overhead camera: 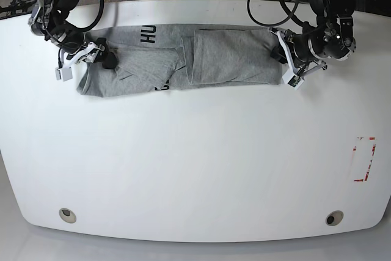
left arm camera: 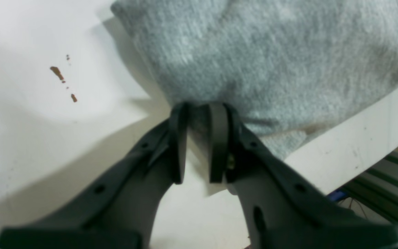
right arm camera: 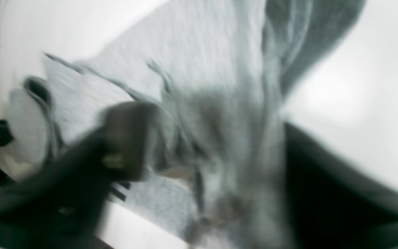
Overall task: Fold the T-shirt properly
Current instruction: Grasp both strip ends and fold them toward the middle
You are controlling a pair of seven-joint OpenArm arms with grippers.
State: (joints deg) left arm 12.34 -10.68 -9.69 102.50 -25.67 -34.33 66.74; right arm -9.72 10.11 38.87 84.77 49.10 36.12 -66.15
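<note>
The grey T-shirt (overhead camera: 226,59) lies as a long band across the far part of the white table (overhead camera: 195,163), with its black letters "HU" (overhead camera: 148,33) showing near the left. My left gripper (overhead camera: 282,59) is at the band's right end. In the left wrist view it (left arm camera: 199,110) is pinched on the shirt's edge (left arm camera: 271,62), which bulges up off the table. My right gripper (overhead camera: 105,59) is at the left end. In the blurred right wrist view, bunched cloth (right arm camera: 202,69) hangs between its fingers (right arm camera: 212,155).
A red-outlined rectangle (overhead camera: 365,159) is marked near the table's right edge. Two round holes (overhead camera: 68,214) (overhead camera: 333,217) sit near the front edge. Brown spots (left arm camera: 57,72) mark the tabletop. The table edge (left arm camera: 358,145) and a metal frame (left arm camera: 392,186) lie beside my left gripper.
</note>
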